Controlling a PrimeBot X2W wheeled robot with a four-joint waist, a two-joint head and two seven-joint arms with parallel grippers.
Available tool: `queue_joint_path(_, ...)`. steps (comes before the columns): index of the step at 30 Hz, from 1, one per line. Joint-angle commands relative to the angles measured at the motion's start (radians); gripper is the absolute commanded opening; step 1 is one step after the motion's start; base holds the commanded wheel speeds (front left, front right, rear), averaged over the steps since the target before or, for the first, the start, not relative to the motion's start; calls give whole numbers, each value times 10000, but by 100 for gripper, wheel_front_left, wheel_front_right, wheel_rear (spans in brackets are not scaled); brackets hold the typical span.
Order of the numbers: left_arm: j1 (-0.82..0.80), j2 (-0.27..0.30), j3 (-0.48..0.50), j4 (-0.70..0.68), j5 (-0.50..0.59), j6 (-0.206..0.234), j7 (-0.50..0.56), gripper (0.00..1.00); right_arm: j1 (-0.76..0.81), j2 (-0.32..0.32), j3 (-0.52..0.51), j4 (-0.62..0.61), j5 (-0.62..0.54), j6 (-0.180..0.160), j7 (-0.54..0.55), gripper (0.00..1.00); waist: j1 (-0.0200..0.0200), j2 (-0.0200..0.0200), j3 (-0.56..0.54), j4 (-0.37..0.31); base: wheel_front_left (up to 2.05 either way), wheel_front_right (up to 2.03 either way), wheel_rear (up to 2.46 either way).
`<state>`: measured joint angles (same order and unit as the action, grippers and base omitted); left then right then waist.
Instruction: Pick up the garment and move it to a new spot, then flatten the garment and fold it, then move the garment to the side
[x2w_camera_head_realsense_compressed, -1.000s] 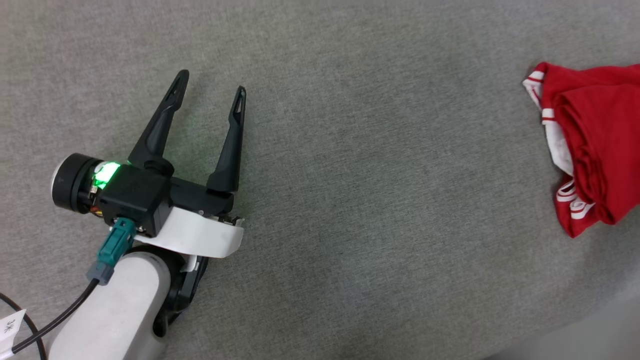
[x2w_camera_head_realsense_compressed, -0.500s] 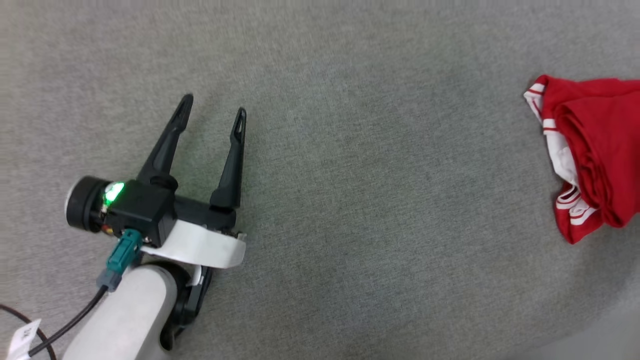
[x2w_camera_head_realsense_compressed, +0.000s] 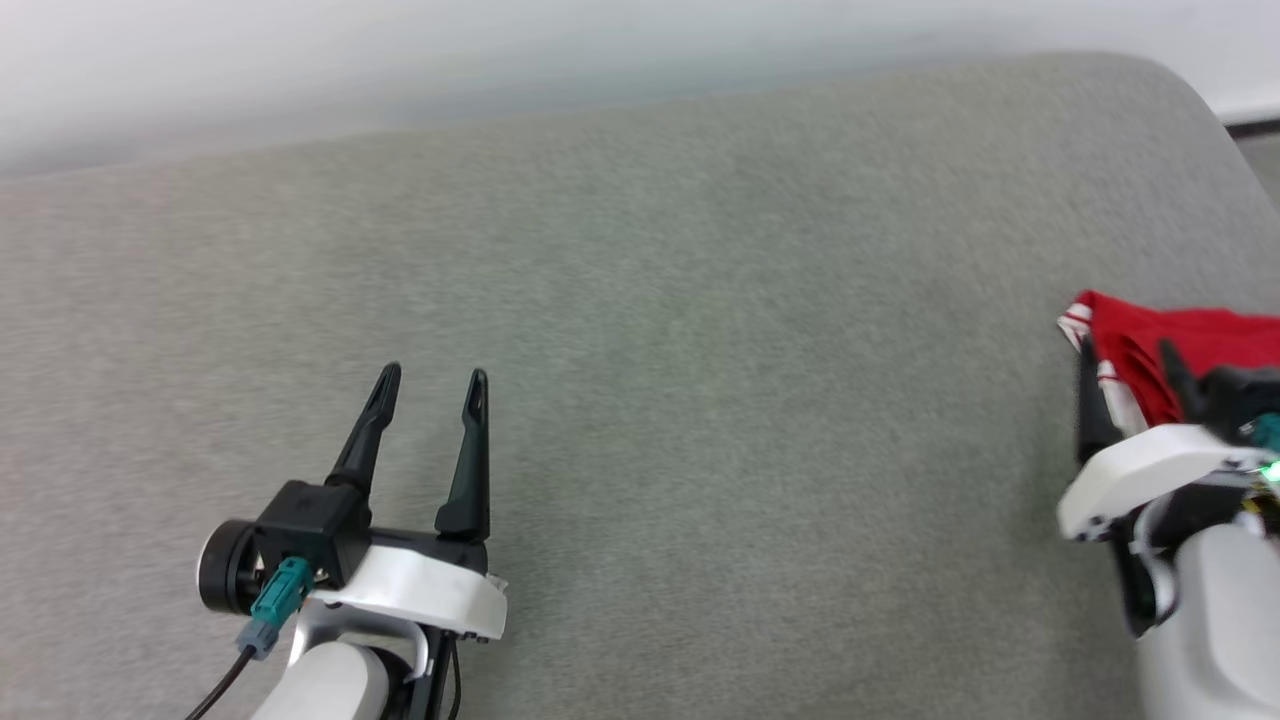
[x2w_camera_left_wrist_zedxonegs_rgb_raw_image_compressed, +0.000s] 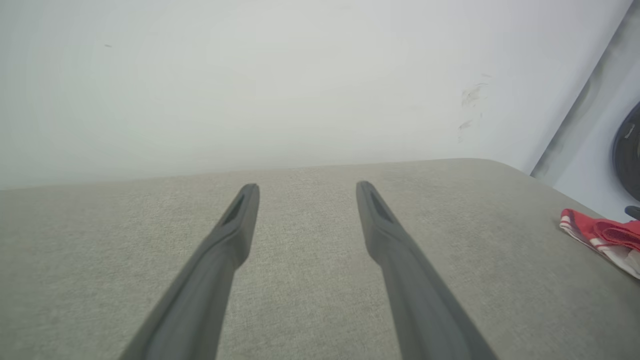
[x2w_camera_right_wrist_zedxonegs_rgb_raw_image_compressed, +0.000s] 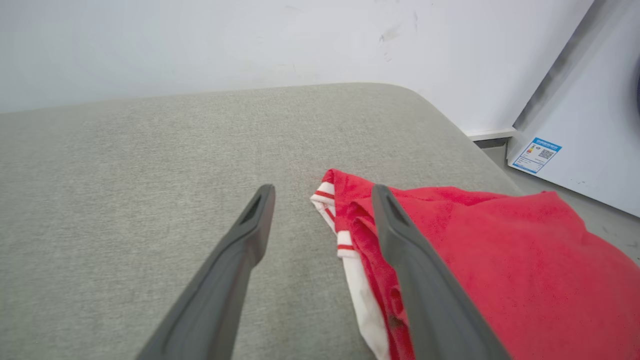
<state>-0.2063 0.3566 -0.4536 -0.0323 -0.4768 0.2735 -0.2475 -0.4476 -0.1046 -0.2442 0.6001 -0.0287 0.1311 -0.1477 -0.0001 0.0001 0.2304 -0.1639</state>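
Left hand (x2w_camera_head_realsense_compressed: 434, 374): fingers spread, nothing between them, moving well above the bare cushion (x2w_camera_head_realsense_compressed: 700, 400), well apart from the shirt. Left wrist view agrees: hand (x2w_camera_left_wrist_zedxonegs_rgb_raw_image_compressed: 307, 186) wide apart and the cushion under it bare.

Mid cushion: bare grey fabric.

Right hand (x2w_camera_head_realsense_compressed: 1125, 365): fingers apart and pinching nothing. In the right wrist view the hand (x2w_camera_right_wrist_zedxonegs_rgb_raw_image_compressed: 324, 190) straddles the shirt's near corner, with one finger over bare cushion and the other over the red cloth. Can't tell if that finger touches the fabric.

Shirt (x2w_camera_right_wrist_zedxonegs_rgb_raw_image_compressed: 500, 260): a folded red bundle, white striped sleeve edge showing on its left side. It sits at the far right end of the cushion, close to the rounded corner (x2w_camera_head_realsense_compressed: 1190, 340).

My read: this is the last step, move-to-side, and it looks done or near done, since the shirt is folded, lying off to the side and free of both hands.

Next move: pull the right hand straight back and up, clear of the cloth. Main risk is the finger over the shirt snagging a layer and dragging the fold open.
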Motion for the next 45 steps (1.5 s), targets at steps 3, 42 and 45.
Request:
queue_joint_path(3, 387, -78, 102, 289, -123, -19, -107, 100, 634, 227, 772, -646, 432, -10, -351, 100, 1, -1, -953, 1003, 0, 0, 0)
queue_joint_path(42, 2186, -399, 1599, 1629, 518, -712, -198, 100, 5631, 560, 2088, -6624, 1211, -8, 1053, 100, 1, -1, -2734, 1736, 0, 0, 0)
queue_joint_path(45, 2145, -450, 1658, 1647, 606, -774, -198, 100, 5649, 561, 2071, -6626, 1218, -8, 1020, 100, 1, -1, -2717, 1746, 0, 0, 0)
